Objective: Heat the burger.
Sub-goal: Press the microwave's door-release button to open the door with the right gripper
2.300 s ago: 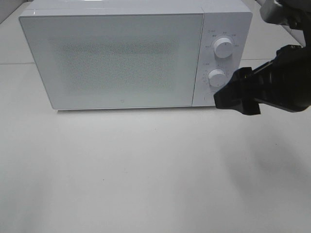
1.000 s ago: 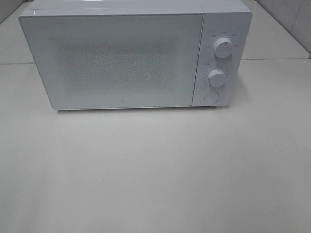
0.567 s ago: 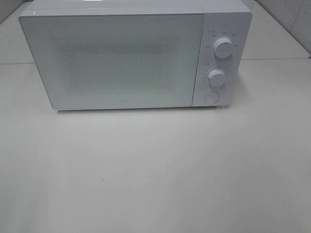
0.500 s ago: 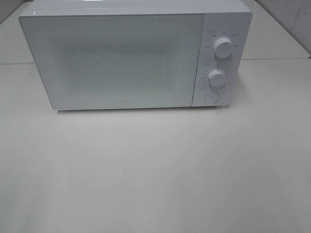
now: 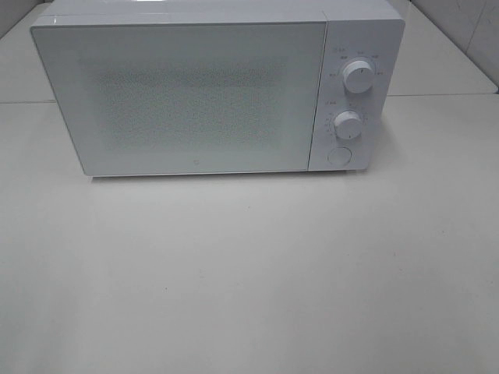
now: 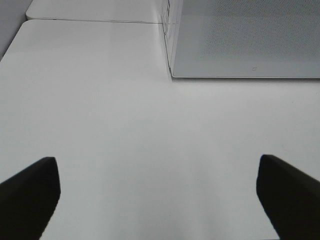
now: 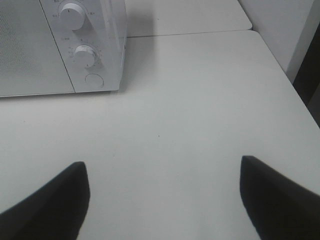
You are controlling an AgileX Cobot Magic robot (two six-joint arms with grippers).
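Observation:
The burger is hidden; no view shows it. A white microwave (image 5: 187,93) stands at the back of the table with its door shut, also seen as the microwave (image 6: 245,40) and the microwave (image 7: 55,45). It has two white knobs (image 5: 358,76) and a round button (image 5: 338,156) on its right panel. My left gripper (image 6: 155,200) is open over bare table in front of the microwave's left corner, holding nothing. My right gripper (image 7: 162,200) is open over bare table in front of the control panel, holding nothing. Neither arm shows in the exterior high view.
The white table (image 5: 249,273) stretches in front of the microwave. A seam between table tops (image 7: 190,34) runs behind, and the table's right edge (image 7: 282,70) lies near a wall.
The right arm, which stood by the microwave's control panel over two seconds ago, has pulled back out of the exterior high view. In the last second nothing has visibly moved.

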